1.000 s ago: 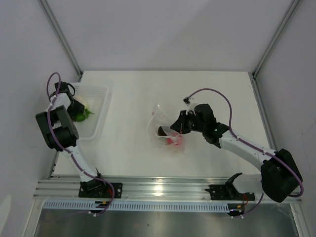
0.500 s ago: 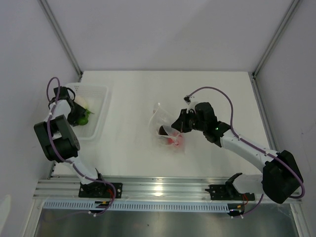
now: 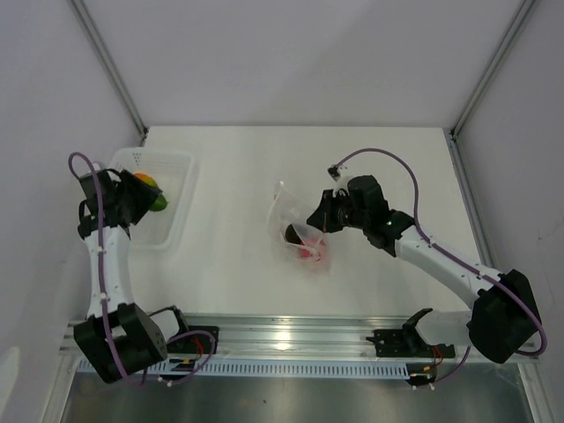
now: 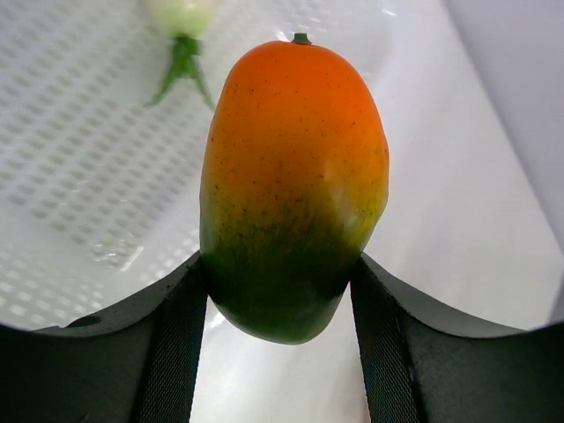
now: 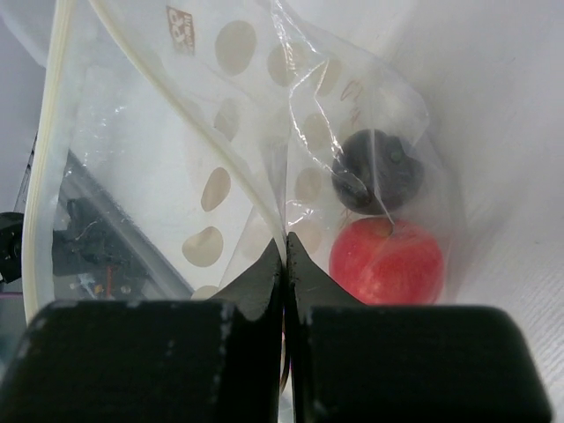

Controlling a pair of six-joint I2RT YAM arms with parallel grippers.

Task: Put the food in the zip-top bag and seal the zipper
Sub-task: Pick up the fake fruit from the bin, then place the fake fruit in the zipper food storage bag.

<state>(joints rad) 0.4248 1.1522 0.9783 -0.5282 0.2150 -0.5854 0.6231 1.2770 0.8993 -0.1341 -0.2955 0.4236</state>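
1. The left gripper (image 3: 144, 192) is clamping the orange-and-green piece (image 3: 152, 194), well to the left of the zip-top bag (image 3: 282, 211).
2. In the left wrist view its two black fingers (image 4: 176, 335) are pressing on either side of the piece's green lower end, and the orange end is pointing away from the camera.
3. The piece is hanging over the white perforated basket (image 3: 172, 216), which is sitting on the table (image 3: 238, 167) far to the left of the bag.
4. A white piece with green leaves (image 4: 181, 18) is lying in that basket, beyond the held piece and apart from it.
5. The right gripper (image 3: 315, 220) is pinching a fold of the bag's clear film at the bag's right side, with its jaws pressed together on the plastic.
6. The bag is lying crumpled on the table near the middle, partly lifted by that pinch.
7. The red ball (image 5: 385, 260) is resting inside the bag at its near end.
8. A dark round piece (image 5: 374, 172) is sitting inside the bag just beside the red ball.
9. The zipper (image 5: 41, 150) is running along the bag's far-left edge as a pale strip, and the mouth is gaping with its two strips apart.
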